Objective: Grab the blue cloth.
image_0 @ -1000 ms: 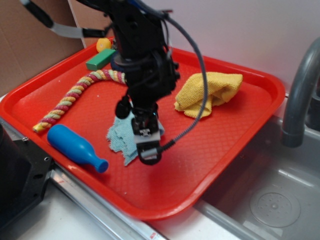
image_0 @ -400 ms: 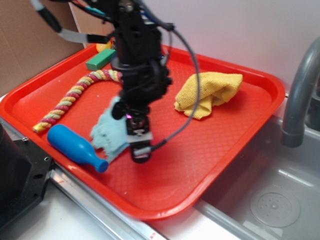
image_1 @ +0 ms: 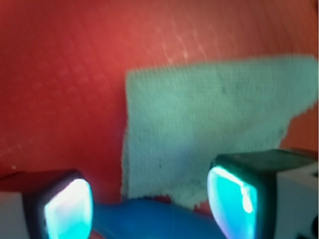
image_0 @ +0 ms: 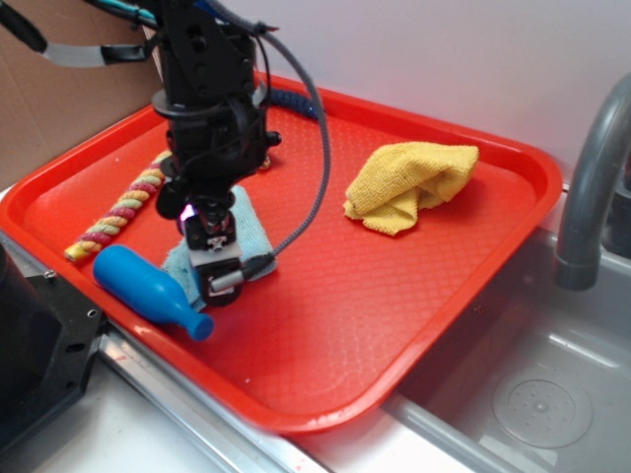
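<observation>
Red plastic tray (image_0: pixel 414 325) on a counter beside a steel sink (image_0: pixel 532 394), grey faucet (image_0: pixel 592 187) at right, cardboard behind at left.

Blue cloth (image_0: pixel 251 236) lies on the tray floor in the near-left part, under the arm. Exterior view shows its left and right portions; the rest is hidden by the gripper (image_0: pixel 219 278). Wrist view: blue cloth (image_1: pixel 199 134) spread flat on the red surface, one straight edge at left, ragged edge at right, its lower margin reaching down between the two fingers (image_1: pixel 67 206).

Gripper spread wide in the wrist view, nothing between the pads, cloth below and ahead of them. Cannot tell whether the tips touch the fabric.

Handling, by judgement: thin knit, very light, limp. It will bunch and drape, not lift as a sheet. No breakage risk. Lying flat gives little to catch, so the fingers likely need to press onto the tray and pinch up a fold. Best hold looks like the lower margin between the pads, or further in toward the middle; the frayed edge could slip out.

Blue plastic bottle (image_0: pixel 148 289) lies just beside the cloth on its near-left side; its blue body (image_1: pixel 144 219) shows between the fingers at the bottom of the wrist view, so a closing pinch could catch it. Braided rope (image_0: pixel 123 209) further left. Yellow cloth (image_0: pixel 409 182) well apart, toward the far right of the tray
</observation>
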`<state>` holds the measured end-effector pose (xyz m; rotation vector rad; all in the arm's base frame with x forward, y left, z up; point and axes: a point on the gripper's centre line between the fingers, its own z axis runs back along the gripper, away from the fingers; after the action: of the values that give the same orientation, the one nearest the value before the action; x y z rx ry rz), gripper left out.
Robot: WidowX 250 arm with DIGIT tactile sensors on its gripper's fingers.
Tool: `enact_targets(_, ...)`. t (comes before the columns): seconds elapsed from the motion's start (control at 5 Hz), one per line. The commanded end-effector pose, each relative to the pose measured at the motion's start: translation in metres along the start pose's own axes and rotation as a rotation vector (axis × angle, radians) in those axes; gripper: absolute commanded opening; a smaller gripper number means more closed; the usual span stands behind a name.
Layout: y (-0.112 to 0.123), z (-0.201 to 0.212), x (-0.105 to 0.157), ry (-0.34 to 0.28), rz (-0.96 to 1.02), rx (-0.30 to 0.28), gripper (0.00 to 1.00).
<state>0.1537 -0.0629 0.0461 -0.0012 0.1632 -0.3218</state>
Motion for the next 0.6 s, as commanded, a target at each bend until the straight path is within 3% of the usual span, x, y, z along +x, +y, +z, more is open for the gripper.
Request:
enact_targets(0.0,-0.003,0.019,0.008,-0.292,0.344,-0.020,1.00)
enact_targets(0.2,0.010,0.017,0.023,-0.336,0.433,-0.005,1.00)
enact_targets(0.4,0.016,0.000,0.023,-0.300,0.428,-0.032,1.00)
